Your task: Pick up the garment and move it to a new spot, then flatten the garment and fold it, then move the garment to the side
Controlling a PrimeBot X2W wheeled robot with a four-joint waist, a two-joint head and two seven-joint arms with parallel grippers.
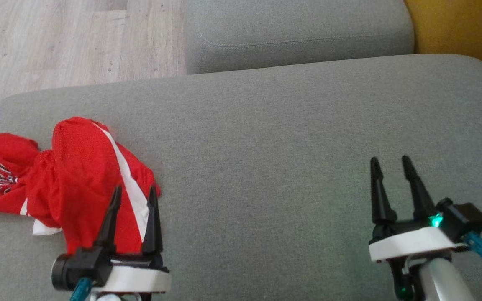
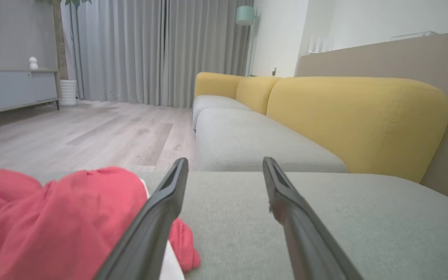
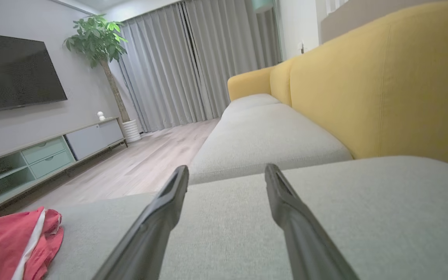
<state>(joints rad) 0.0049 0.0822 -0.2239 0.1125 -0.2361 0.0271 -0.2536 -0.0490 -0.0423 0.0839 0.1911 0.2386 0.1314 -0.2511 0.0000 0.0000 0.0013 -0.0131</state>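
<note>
Low down at the near left, the left gripper (image 1: pixel 135 189) points forward, away from the robot. Its jaws are wide apart and hold nothing.

The red garment (image 1: pixel 78 167) lies in a messy heap on the grey sofa seat (image 1: pixel 266 138). It sits under the left jaws and spreads out to their left. It has white stripes and some letters on it. From the left wrist, the cloth bunches up beside the left-hand jaw, and the gap between the jaws looks out on bare seat. I cannot tell if the jaws touch the cloth.

I think the first step, picking up the garment, is not yet done. The heap has not been lifted, laid flat or folded. For the next move, the left jaws should go down and a little to the left. Then a good bunch of cloth sits between them before they squeeze shut. A thin pinch could slip out.

Far to the right, the right gripper (image 1: pixel 390 159) waits over bare seat. Its jaws are spread wide and empty too. The garment is well apart from them, off to their left.

Both arms are held low, close above the seat. The right jaws lean a little to the left.
</note>
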